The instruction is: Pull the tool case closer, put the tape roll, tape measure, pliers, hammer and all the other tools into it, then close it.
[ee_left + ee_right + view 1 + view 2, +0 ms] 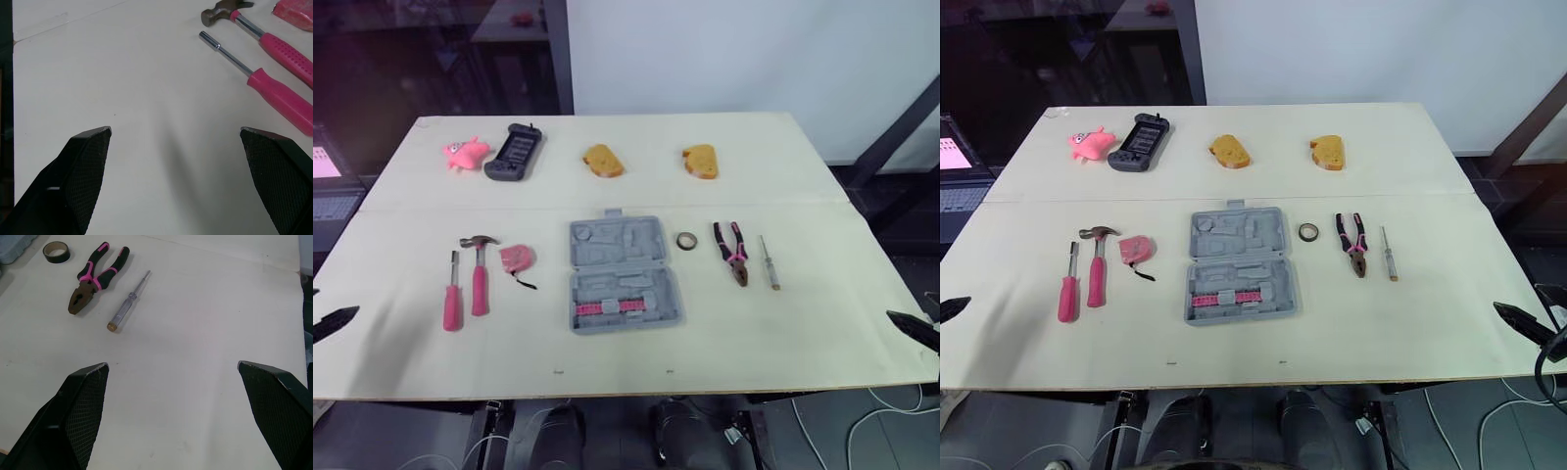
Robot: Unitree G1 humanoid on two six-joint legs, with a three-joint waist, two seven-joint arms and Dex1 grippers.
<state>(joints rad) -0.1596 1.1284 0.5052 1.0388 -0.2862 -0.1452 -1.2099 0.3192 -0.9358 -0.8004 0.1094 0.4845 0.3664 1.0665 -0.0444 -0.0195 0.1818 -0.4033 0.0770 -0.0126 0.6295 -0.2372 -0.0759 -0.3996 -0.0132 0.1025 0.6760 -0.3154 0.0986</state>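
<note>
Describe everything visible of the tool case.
The tool case is grey moulded plastic, open and flat in the middle of the table. The far half shows empty recesses and a tab on its far edge; the near half holds a pink strip of parts. Nothing touches it; tape roll and tape measure lie apart on either side.

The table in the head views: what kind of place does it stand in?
Probably a robotics lab or test room: a plain board table holding a neatly placed tool case, a white partition behind, loose cables on the floor.
</note>
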